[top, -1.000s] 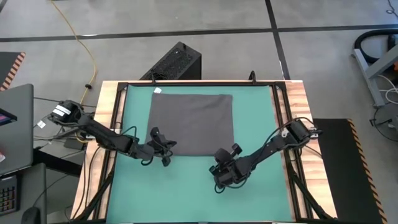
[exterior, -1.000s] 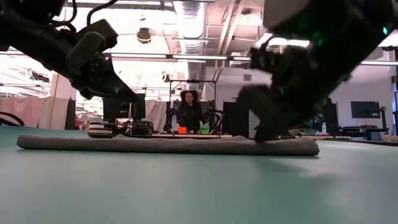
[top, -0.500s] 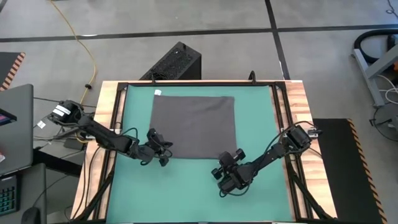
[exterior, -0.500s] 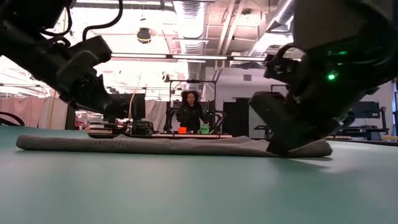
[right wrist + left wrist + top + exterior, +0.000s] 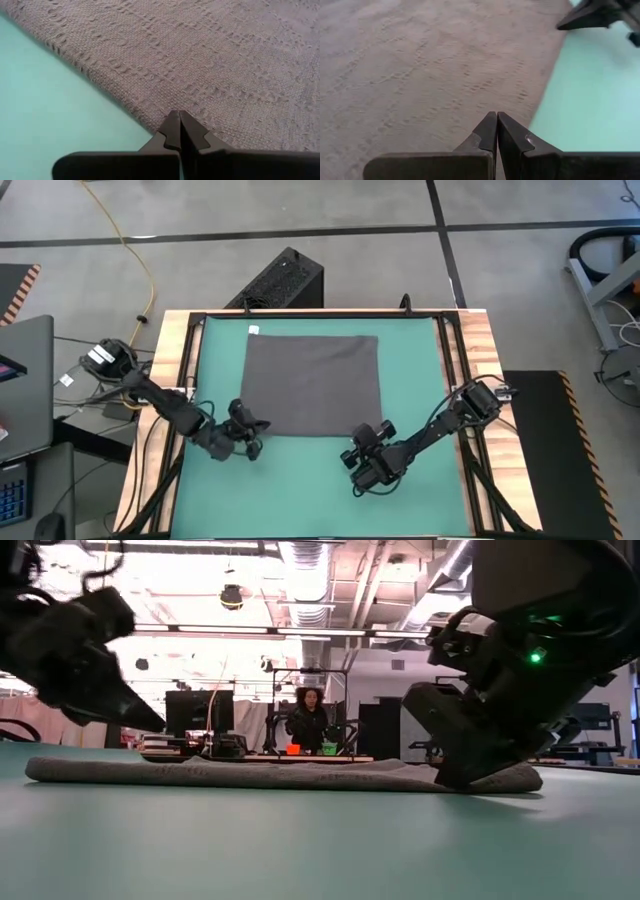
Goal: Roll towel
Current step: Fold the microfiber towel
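A: Towel [image 5: 312, 384] flat, mid-mat toward the far side, unrolled. Why are both grippers at its near edge?

B: Probably to start rolling. Left gripper [image 5: 250, 438] and right gripper [image 5: 368, 442], each pressed together, hold nothing.

This is a robotics lab or workshop. The ceiling is open, with bare ducts [image 5: 300, 580] and strip lights [image 5: 280, 632]. A person [image 5: 308, 720] sits at a far bench among monitors [image 5: 200, 710]. The floor [image 5: 350, 255] is bare concrete, crossed by a yellow cable [image 5: 135, 250].
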`<state>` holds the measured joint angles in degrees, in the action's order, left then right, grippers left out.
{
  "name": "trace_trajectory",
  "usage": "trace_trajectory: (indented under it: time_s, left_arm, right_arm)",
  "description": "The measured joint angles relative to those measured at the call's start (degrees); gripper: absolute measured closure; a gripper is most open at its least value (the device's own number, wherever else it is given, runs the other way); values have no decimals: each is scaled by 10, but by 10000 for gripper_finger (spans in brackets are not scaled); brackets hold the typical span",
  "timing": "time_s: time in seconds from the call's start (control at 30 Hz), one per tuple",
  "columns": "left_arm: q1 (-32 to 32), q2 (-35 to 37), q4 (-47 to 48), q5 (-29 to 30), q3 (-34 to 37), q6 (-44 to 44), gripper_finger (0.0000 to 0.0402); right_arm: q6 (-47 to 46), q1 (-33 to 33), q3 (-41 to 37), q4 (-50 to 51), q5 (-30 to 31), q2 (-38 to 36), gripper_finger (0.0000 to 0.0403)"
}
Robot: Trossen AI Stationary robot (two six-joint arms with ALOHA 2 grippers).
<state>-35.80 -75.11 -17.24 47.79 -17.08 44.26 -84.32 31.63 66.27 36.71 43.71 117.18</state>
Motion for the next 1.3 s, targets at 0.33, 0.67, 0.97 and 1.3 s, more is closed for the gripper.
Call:
trace_trajectory:
  time_s: [0.33,0.67,0.97,1.3]
  left_arm:
    - [-52,0,97,56,26,125,401]
    - [-85,0,93,39,33,155,401]
    - [-86,0,100,39,40,150,401]
    - [-86,0,96,70,63,186,401]
  right_arm:
    - [1,-5,6,1,-8,1,390]
    - [-1,-5,6,-2,-11,1,390]
    - [-21,-1,28,40,-16,-10,381]
    - [-23,2,89,144,-15,-10,381]
